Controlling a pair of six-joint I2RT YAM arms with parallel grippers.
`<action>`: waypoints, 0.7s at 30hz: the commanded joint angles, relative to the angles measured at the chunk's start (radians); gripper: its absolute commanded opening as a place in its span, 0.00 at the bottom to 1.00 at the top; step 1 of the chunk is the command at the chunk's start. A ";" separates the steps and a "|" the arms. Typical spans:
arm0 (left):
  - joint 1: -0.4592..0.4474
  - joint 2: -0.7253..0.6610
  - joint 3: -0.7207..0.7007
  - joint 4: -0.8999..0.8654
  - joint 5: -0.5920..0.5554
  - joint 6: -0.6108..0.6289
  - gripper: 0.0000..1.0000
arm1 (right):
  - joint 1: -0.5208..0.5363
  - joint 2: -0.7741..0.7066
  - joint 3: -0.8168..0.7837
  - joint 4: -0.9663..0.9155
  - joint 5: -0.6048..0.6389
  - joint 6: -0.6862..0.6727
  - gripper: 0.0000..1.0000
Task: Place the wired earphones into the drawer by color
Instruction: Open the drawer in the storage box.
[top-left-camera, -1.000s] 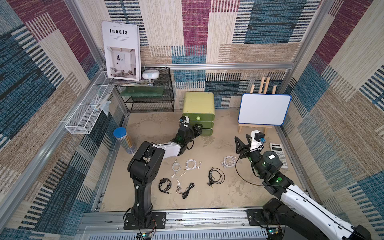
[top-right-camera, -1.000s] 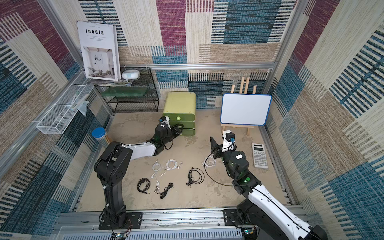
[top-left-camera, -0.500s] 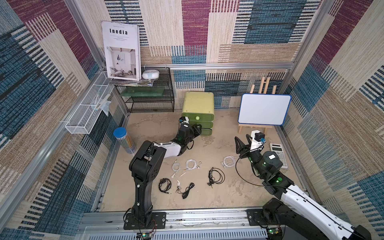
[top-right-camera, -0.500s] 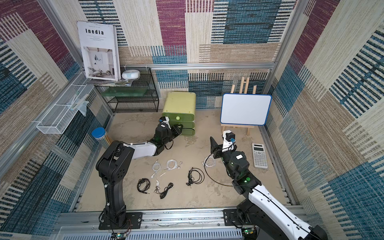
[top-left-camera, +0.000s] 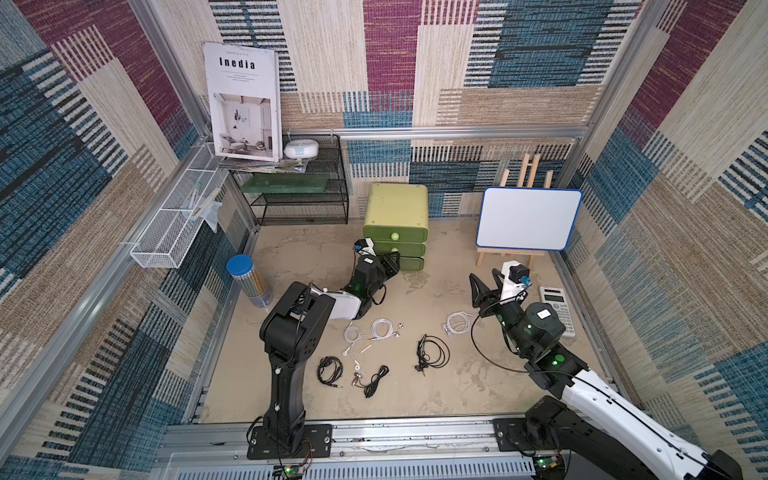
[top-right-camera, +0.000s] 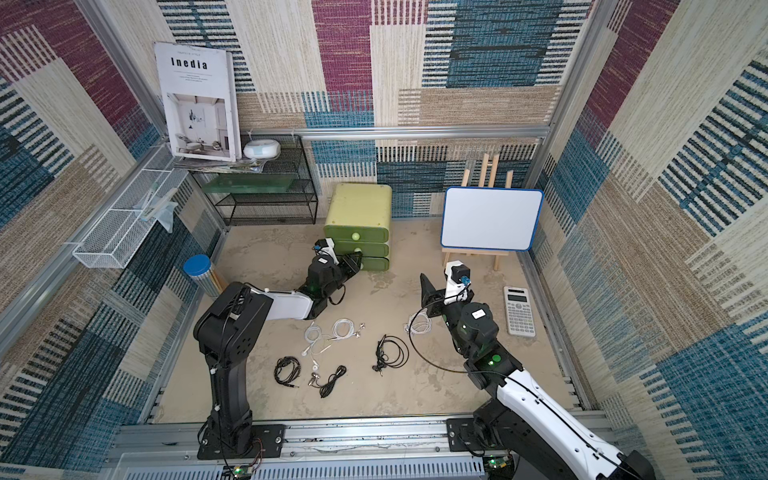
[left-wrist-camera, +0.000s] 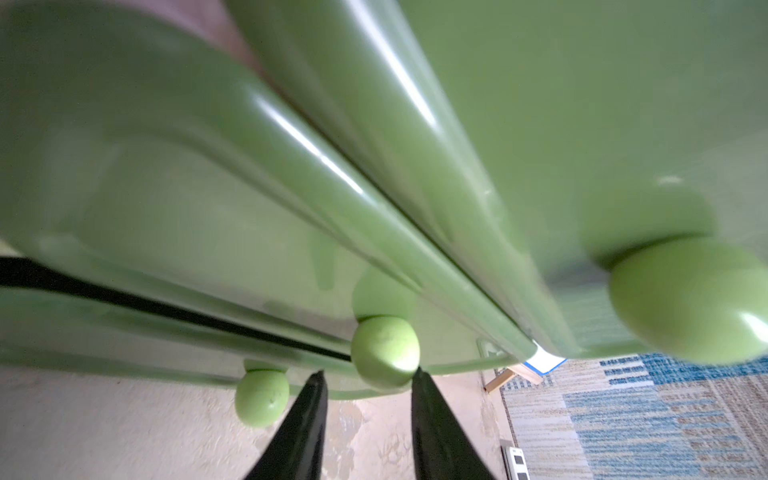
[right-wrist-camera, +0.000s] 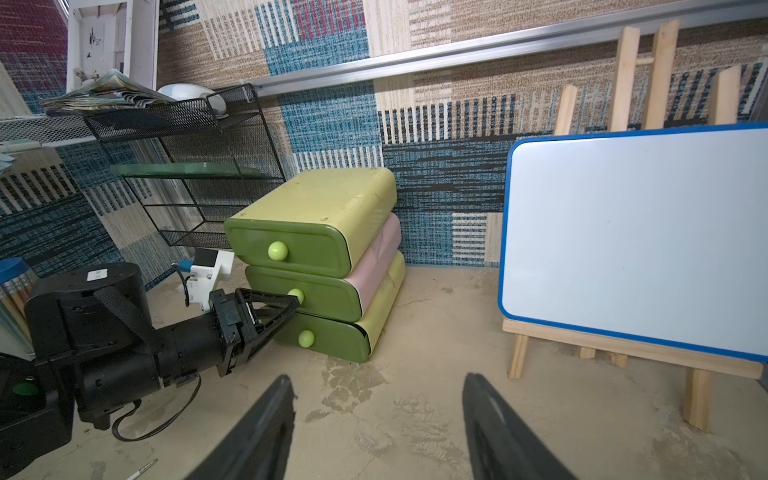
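Observation:
Several wired earphones lie coiled on the sandy floor: white bundles (top-left-camera: 382, 328) (top-left-camera: 457, 322) and black bundles (top-left-camera: 330, 370) (top-left-camera: 434, 353). The green drawer unit (top-left-camera: 397, 216) stands at the back with three drawer fronts pushed in. My left gripper (left-wrist-camera: 368, 372) reaches the middle drawer's knob (left-wrist-camera: 384, 351). Its jaws stand either side of the knob, one fingertip (left-wrist-camera: 417, 374) touching it and the other a little apart. From the right wrist view the same left gripper (right-wrist-camera: 293, 303) sits at that knob. My right gripper (right-wrist-camera: 376, 380) hovers open and empty over bare floor, just beyond the rightmost white bundle.
A whiteboard on a wooden easel (top-left-camera: 528, 218) stands at the back right, with a calculator (top-left-camera: 559, 309) on the floor near it. A blue-lidded pencil jar (top-left-camera: 245, 278) and a black wire shelf (top-left-camera: 299, 195) are at the left.
My left gripper's jaws have narrowed around the middle drawer's knob. The right arm and the earphones have not moved.

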 joint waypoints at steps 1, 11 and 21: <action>0.000 0.008 -0.005 0.097 -0.020 0.000 0.37 | 0.000 0.000 -0.002 0.020 0.010 -0.002 0.68; 0.000 0.034 0.011 0.134 -0.037 -0.010 0.35 | 0.001 -0.002 -0.002 0.021 0.010 -0.003 0.68; -0.001 0.057 0.044 0.123 -0.030 -0.011 0.30 | 0.000 -0.003 -0.002 0.020 0.013 -0.005 0.68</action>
